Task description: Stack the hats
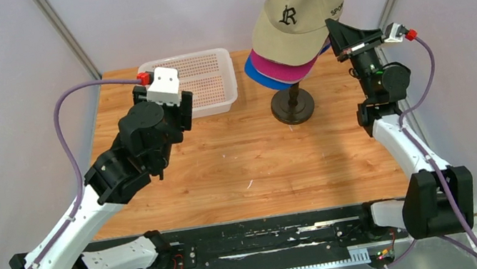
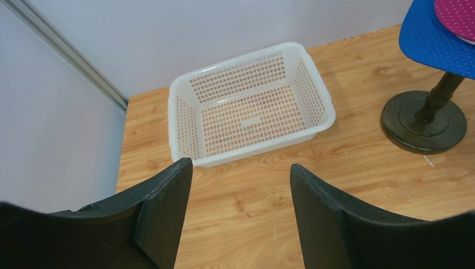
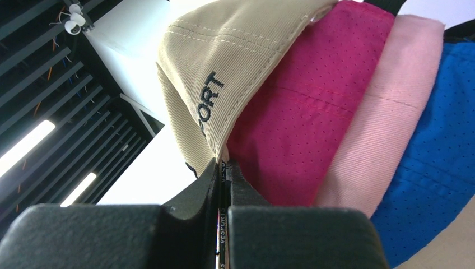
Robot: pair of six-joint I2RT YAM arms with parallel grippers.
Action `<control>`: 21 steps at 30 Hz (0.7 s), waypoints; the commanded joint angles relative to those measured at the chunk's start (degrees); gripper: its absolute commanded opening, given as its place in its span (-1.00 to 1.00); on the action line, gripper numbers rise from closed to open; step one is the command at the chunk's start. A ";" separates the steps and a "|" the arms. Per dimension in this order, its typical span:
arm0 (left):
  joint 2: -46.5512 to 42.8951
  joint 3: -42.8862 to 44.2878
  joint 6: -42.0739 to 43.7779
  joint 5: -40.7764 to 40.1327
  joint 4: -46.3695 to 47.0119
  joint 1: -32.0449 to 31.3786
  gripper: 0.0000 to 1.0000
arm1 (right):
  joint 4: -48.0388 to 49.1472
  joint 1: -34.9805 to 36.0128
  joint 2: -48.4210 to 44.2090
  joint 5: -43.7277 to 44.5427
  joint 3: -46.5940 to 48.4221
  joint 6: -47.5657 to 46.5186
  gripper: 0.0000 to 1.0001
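We begin with the one wooden table (image 1: 254, 161), which carries everything else. Two arms are bolted at its near edge: the left arm (image 1: 88, 209) bends in towards the far left part of the table, and the right arm (image 1: 403, 144) rises along the right side to the pile of hats.

Next in size is a single white perforated basket (image 1: 216, 105) at the far edge, left of centre, with nothing in it. To its right stands one dark stand (image 1: 292, 106) with a round base and a thin post, and the hats sit stacked on top of it, well above the tabletop.

We count four hats that we can name. The khaki hat (image 1: 298, 6) is on top, with a dark logo on its front panel. Beneath it the magenta hat (image 1: 275, 67) peeks out, and the blue hat (image 1: 263, 78) is the lowest brim showing from above. The right wrist view adds the light pink hat (image 3: 386, 112), wedged between the magenta and the blue. A dark sliver at that view's upper right corner is too small for us to name.

The right gripper (image 3: 224, 165) is pinched tight on the lower edge of the khaki hat, beside the stitched lettering, with a thin label strip caught between its fingers. The left gripper (image 2: 241, 168) hangs over bare wood just in front of the basket, its two fingers spread well apart with nothing between them.
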 commanded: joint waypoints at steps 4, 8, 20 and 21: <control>2.20 2.06 0.57 0.42 2.14 0.38 0.38 | 3.51 2.60 2.11 1.17 -0.51 -2.59 -0.99; 4.09 4.25 0.49 1.66 2.49 0.38 0.38 | 3.62 2.99 1.37 1.90 -2.34 -3.56 -0.99; 12.28 13.11 1.78 4.90 4.29 0.38 0.39 | 2.76 3.09 -1.24 3.71 -6.70 -5.53 -0.99; 13.24 14.38 1.89 5.34 4.44 0.38 0.39 | 2.65 3.08 -1.36 3.99 -7.09 -5.67 -0.99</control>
